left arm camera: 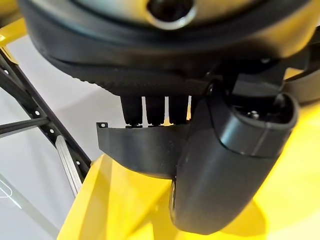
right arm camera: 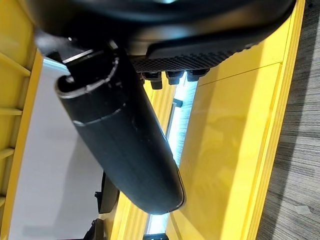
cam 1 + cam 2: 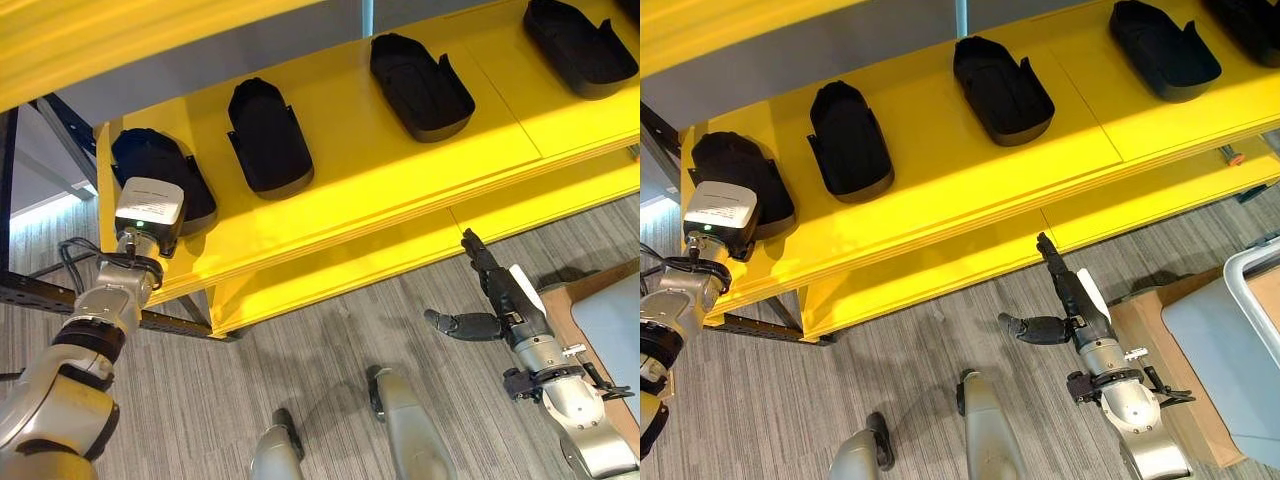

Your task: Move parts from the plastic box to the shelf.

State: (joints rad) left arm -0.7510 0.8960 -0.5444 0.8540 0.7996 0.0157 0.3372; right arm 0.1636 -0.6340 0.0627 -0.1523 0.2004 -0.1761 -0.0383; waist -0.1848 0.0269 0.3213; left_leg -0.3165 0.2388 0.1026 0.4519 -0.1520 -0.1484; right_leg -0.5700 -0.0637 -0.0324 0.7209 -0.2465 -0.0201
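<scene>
- Setting down the leftmost black part (image 3: 160, 170) on the yellow shelf (image 3: 380, 170) looks like the step in hand; the part sits at the shelf's left end, upper left of the left eye view, close to the corner.
- The left hand (image 1: 225, 165) is at that part: its wrist view shows the fingers (image 1: 155, 110) reaching over the part's rim with the thumb on the near side, so it appears to pinch the wall.
- Four more parts lie in a row along the shelf toward the upper right, the nearest (image 3: 268, 137) well apart.
- To finish well, I would settle the part flat and clear of the edge, then loosen the fingers before lifting away.
- The right hand (image 3: 495, 300) hangs at lower right over the floor, fingers straight, thumb splayed, holding nothing.
- A grey plastic box (image 3: 1230, 350) sits at the right edge.
</scene>
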